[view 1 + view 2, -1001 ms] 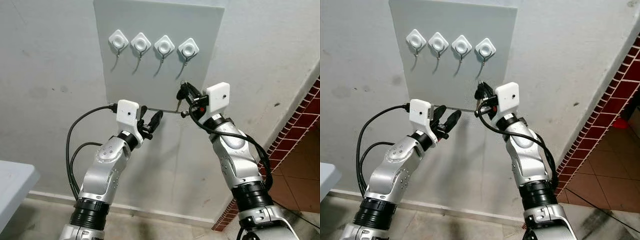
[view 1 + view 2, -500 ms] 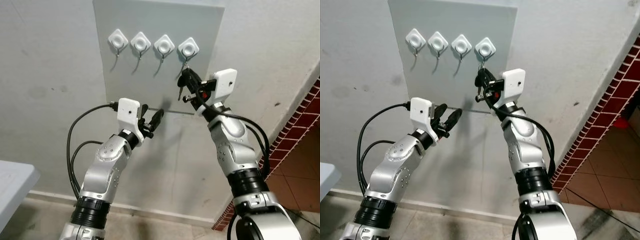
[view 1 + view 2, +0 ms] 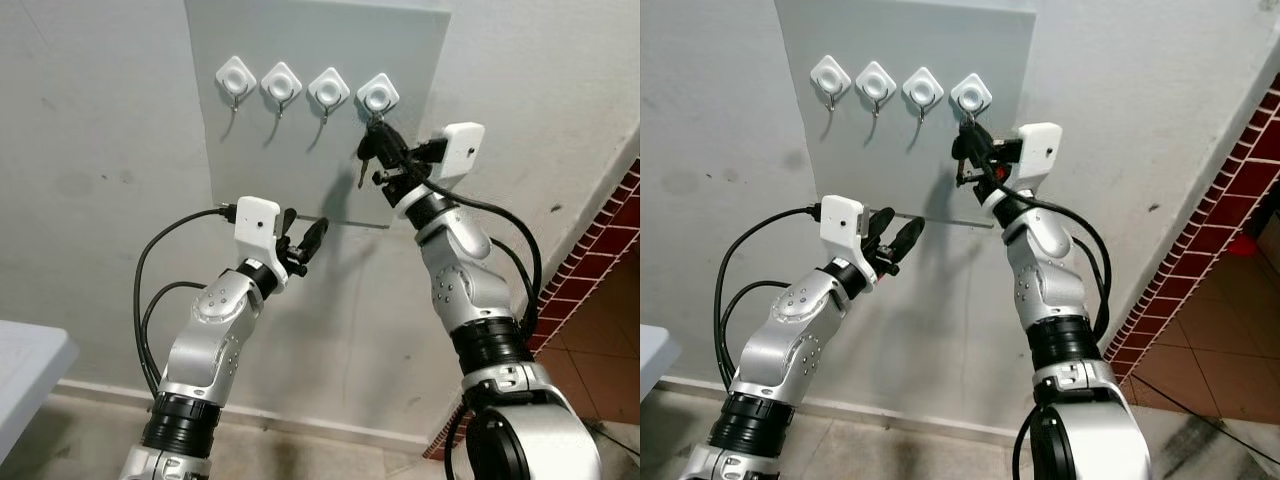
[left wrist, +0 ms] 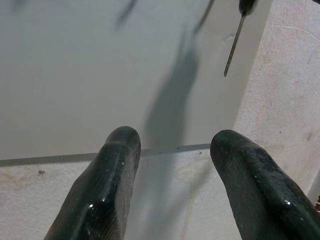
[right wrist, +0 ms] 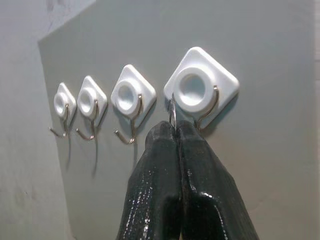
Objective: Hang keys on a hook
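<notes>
From the left eye view, the right gripper [image 3: 378, 148] is raised to the grey board [image 3: 300, 140] on the wall, just under the hook [image 3: 377, 97] nearest the board's right edge. Its fingers are pressed together on the keys [image 3: 366, 150], which dangle dark below the tips with one blade pointing down. The left gripper [image 3: 300, 240] hovers near the board's bottom edge, holding nothing.

In the right eye view the same hook [image 3: 970, 96] sits directly above the clamped keys [image 3: 962, 148]; the other three hooks along the board's top are bare.

The left wrist view shows its two fingers [image 4: 107, 180] spread apart before the board's lower edge.

In the right wrist view the closed fingers [image 5: 165, 165] pinch a thin metal ring [image 5: 172, 116] right at the wire of that hook [image 5: 200, 92].

I judge the keys light, rigid and smooth; they will likely swing, so the ring is the sensible place to grip.
</notes>
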`<state>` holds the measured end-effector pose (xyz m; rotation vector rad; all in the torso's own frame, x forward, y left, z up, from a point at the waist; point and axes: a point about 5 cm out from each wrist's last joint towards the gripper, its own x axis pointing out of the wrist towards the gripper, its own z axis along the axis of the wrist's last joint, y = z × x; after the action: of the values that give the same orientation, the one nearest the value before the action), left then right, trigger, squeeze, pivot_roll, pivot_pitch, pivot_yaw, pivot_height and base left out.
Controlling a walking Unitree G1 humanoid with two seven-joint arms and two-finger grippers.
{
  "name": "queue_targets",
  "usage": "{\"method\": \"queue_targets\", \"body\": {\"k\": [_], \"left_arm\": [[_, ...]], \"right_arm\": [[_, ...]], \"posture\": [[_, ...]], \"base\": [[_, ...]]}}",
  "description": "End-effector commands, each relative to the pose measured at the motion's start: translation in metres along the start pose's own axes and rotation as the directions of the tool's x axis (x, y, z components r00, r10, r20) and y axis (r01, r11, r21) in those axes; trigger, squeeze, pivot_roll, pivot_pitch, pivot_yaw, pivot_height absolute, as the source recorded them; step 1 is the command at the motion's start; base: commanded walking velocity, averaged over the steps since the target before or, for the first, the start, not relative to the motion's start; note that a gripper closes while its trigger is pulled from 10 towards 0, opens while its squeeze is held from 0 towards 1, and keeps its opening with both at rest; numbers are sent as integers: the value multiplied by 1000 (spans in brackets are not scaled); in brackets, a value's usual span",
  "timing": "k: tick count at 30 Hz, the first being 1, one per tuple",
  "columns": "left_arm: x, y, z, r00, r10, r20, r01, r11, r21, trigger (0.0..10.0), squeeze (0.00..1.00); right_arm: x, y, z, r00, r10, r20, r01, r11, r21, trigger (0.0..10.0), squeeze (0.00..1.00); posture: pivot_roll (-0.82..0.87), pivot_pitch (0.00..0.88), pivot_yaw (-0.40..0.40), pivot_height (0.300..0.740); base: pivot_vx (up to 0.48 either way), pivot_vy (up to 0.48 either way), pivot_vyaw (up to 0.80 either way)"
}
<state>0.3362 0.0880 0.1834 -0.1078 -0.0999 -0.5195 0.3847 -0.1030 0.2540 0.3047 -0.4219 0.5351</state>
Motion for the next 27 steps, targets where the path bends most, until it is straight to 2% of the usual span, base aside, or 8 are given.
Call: {"method": "queue_targets", "body": {"k": [1,15,20,27], "left_arm": [[3,-4,5,1000,-20,12,20,1000,11,10000,0],[2,-2,7,1000,-12,19,12,1000,7,10000,0],[2,-3,8,1000,-12,21,12,1000,4,10000,0],[2,-3,8,1000,-8,23,8,1000,-2,10000,0]], "right_arm": [[6,0,6,1000,2,14,-3,1000,25,10000,0],[11,-4,3,1000,-21,2,21,978,209,10000,0],[10,-5,2,1000,-25,-7,26,970,240,10000,0],[8,-6,-2,999,-39,-14,41,941,336,10000,0]], "posture": [[33,0,-53,740],[40,0,-56,740],[40,0,-57,740],[42,0,-59,740]], "base": [[0,0,0],[0,0,0],[0,0,0],[0,0,0]]}}
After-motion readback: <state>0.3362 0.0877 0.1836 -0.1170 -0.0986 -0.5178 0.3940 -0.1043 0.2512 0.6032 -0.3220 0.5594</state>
